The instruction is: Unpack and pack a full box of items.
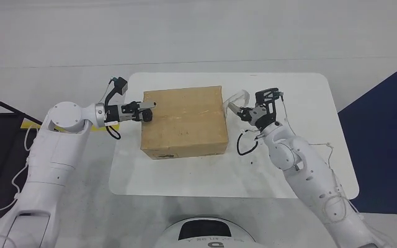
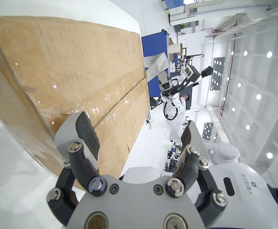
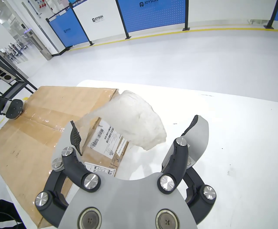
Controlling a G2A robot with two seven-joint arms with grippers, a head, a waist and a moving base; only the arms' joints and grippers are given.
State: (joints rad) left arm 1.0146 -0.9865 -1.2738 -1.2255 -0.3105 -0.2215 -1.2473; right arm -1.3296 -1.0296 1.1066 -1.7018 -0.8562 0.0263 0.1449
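Note:
A closed cardboard box [image 1: 183, 121] sits on the left half of the white table [image 1: 298, 167], its top seam covered with clear tape [image 2: 113, 102]. My left gripper [image 1: 147, 114] is open at the box's left top edge; one finger pad [image 2: 86, 132] lies over the taped seam [image 2: 136, 123]. My right gripper [image 1: 239, 110] is open beside the box's right side [image 3: 134, 122]. A curled strip of peeled, whitish tape [image 3: 130, 117] stands off the box's far right corner [image 1: 237, 97], just beyond the right fingers. Shipping labels [image 3: 106, 134] cover that side of the box [image 3: 43, 121].
Bare table [image 3: 217, 112] stretches to the right of the box and along the near edge. The table's left edge lies close behind the left gripper. Blue partition panels [image 3: 152, 13] stand on the floor far beyond the table.

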